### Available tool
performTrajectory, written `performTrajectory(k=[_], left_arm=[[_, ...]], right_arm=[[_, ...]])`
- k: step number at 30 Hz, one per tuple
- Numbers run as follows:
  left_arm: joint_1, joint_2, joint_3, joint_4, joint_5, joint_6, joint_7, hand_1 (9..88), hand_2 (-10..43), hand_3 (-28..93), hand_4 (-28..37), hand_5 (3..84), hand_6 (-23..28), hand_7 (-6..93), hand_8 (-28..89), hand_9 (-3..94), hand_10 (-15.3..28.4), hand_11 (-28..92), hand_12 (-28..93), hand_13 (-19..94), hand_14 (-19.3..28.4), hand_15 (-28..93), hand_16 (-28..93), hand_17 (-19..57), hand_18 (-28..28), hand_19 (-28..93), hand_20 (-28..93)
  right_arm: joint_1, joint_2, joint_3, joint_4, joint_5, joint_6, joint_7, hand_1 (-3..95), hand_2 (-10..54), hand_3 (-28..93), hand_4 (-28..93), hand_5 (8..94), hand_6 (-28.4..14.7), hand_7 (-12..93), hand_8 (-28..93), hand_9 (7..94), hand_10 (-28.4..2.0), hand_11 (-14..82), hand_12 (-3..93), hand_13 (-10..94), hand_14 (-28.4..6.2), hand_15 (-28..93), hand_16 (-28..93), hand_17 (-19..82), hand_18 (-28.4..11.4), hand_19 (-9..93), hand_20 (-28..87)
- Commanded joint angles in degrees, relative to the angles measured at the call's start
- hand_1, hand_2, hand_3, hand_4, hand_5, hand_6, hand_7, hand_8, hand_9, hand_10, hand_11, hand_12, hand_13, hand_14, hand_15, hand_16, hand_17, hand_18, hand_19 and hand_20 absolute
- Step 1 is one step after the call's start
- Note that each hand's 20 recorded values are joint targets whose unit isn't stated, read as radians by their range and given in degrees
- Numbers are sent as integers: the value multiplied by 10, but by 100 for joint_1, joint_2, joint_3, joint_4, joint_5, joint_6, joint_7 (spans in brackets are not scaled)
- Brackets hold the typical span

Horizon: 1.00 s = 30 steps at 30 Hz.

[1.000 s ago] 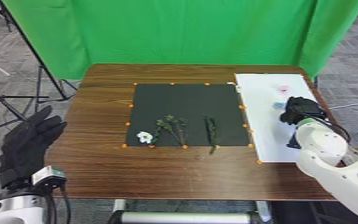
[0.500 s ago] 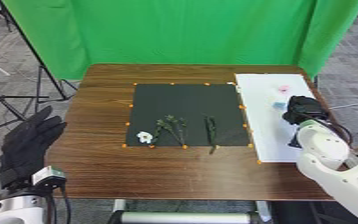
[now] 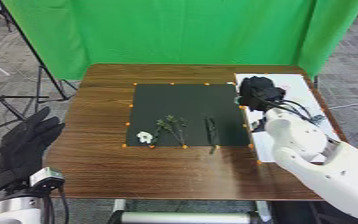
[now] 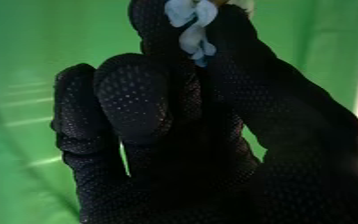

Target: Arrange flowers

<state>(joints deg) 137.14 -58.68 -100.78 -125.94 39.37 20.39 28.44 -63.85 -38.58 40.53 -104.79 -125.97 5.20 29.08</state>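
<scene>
Leftward over the white sheet (image 3: 293,80), my right hand (image 3: 257,90) is moving nearer the black mat (image 3: 182,100), and my thumb and finger are pinching a pale blue flower (image 4: 192,39), presumably sparing its petals for joining the white blossom (image 3: 144,137) lying there.

The site is a laboratory-type workspace: green backdrop (image 3: 184,32) beyond the tabletop's (image 3: 95,165) far edge, black stand (image 3: 20,96), grey carpet (image 3: 344,85).
</scene>
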Motion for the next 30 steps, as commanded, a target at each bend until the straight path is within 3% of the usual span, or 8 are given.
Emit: performTrajectory(k=[1, 7, 12, 20, 30], left_arm=[[94, 106, -35, -29, -106, 73, 129, 239, 73, 811, -219, 444, 122, 118, -89, 391, 221, 374, 91, 273, 284, 677, -164, -85, 238, 627, 40], [79, 44, -71, -15, -55, 25, 107, 238, 73, 811, -220, 445, 123, 119, -90, 391, 221, 375, 91, 273, 284, 678, -164, -84, 238, 628, 40], [16, 7, -75, 12, 5, -39, 76, 238, 73, 810, -220, 445, 123, 118, -90, 392, 221, 375, 90, 274, 284, 678, -164, -84, 239, 628, 40], [-172, -69, -28, 81, 111, -182, -90, 238, 73, 810, -220, 446, 123, 119, -89, 392, 222, 375, 90, 275, 284, 678, -164, -83, 239, 628, 40], [-391, -128, 40, 165, 198, -310, -237, 238, 72, 812, -220, 447, 125, 120, -89, 393, 221, 374, 90, 275, 284, 678, -164, -84, 239, 628, 39]], right_arm=[[755, -972, -742, 25, -19, -83, -374, 510, -46, 755, -283, 754, -8, 315, 14, 821, -97, 241, 299, 746, -58, 698, 222, 450, -184, 932, 126], [1081, -1553, -1274, 396, -145, -15, -511, 510, -46, 757, -283, 756, -7, 315, 12, 821, -96, 239, 301, 743, -59, 699, 223, 445, -185, 932, 129], [899, -2088, -1136, 613, -399, -309, -707, 509, -47, 759, -283, 756, -6, 317, 11, 822, -94, 237, 304, 741, -59, 699, 223, 442, -184, 932, 128], [1167, -2624, -1673, 1054, -425, -142, -558, 509, -46, 757, -283, 755, -4, 320, 10, 821, -93, 236, 307, 741, -60, 699, 223, 439, -184, 932, 125], [750, -3191, -1275, 1423, -877, -452, -696, 507, -45, 756, -283, 751, -2, 322, 7, 820, -90, 235, 307, 736, -61, 700, 223, 435, -183, 932, 121]])
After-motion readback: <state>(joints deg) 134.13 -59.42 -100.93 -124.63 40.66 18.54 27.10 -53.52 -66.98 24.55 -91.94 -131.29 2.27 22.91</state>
